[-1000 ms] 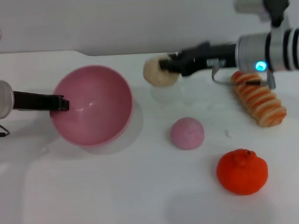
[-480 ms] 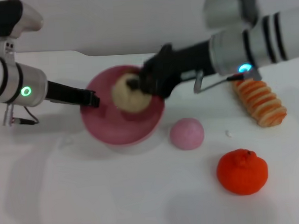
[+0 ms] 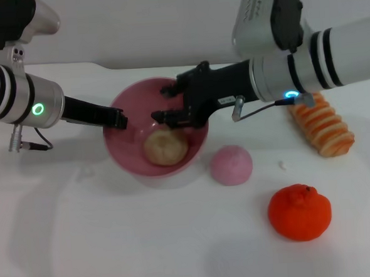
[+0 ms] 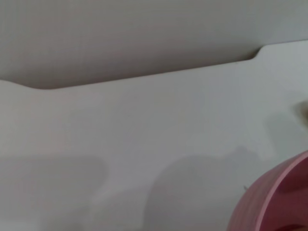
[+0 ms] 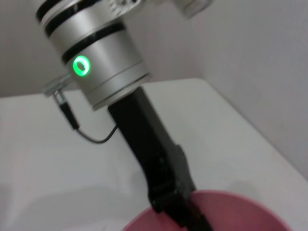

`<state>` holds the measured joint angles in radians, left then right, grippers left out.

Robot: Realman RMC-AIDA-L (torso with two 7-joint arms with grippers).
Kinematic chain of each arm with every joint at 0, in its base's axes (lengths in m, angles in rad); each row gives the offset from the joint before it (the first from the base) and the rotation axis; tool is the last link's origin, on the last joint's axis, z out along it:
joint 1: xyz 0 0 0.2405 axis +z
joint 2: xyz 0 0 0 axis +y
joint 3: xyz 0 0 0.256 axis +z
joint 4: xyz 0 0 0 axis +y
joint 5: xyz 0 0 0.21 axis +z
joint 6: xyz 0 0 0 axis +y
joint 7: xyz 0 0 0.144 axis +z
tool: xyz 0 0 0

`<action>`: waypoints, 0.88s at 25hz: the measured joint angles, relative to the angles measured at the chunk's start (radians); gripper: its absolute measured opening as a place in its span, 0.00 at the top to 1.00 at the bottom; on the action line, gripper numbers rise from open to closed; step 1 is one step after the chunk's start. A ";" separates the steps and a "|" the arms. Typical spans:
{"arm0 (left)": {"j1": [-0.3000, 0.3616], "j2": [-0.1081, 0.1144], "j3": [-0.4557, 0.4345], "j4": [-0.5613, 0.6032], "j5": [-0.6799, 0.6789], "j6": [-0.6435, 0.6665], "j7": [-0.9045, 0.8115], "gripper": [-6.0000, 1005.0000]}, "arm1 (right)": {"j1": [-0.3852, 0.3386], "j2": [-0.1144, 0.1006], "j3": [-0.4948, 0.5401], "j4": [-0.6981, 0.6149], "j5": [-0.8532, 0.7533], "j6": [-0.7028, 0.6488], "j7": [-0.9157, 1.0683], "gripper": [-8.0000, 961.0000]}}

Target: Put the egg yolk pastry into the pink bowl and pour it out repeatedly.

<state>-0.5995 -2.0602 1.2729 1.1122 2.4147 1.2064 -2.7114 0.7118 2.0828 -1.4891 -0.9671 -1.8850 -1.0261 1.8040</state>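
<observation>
- Pale beige-tan, matte, dome-shaped egg yolk pastry point(image 3: 165, 146) is seen lying inside the large glossy pink plastic bowl point(image 3: 126, 152), centre of the head view, free of any grip.
- Right gripper point(image 3: 166, 102) is held just above the pastry over the bowl's far rim, black fingers spread apart and empty; the putting-in step is judged done for this round.
- Left gripper point(image 3: 118, 120) is clamped on the bowl's left rim, fingers closed on it; also shown in the right wrist view point(image 5: 179, 211).
- Pouring out is judged still left, then another round of placing.
- White smooth tabletop point(image 3: 135, 242) is used as the surface, with a plain pale wall point(image 3: 140, 22) behind at the top of the frame.
- Small pink-mauve round ball point(image 3: 231, 164) is seen just right of the bowl, an orange mandarin-like fruit point(image 3: 300, 212) at lower right, a ridged orange-striped bread roll point(image 3: 322, 125) at right edge, partly hidden by the right arm.
</observation>
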 joint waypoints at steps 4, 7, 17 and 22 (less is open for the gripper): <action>0.030 0.000 -0.001 0.006 -0.001 -0.060 0.006 0.99 | -0.044 0.000 0.070 -0.009 0.094 0.065 0.000 0.54; 0.085 -0.001 0.021 0.053 -0.010 -0.134 0.024 0.99 | -0.088 -0.001 0.152 0.000 0.157 0.108 -0.004 0.41; 0.421 0.000 0.532 0.300 -0.080 -0.893 0.288 0.99 | -0.178 -0.012 0.428 0.172 0.170 0.158 -0.049 0.42; 0.435 -0.006 0.801 0.145 0.006 -1.400 0.468 0.99 | -0.193 -0.012 0.473 0.203 0.171 0.159 -0.057 0.42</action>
<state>-0.1643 -2.0660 2.0735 1.2576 2.4208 -0.1933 -2.2430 0.5191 2.0705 -1.0166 -0.7643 -1.7144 -0.8669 1.7474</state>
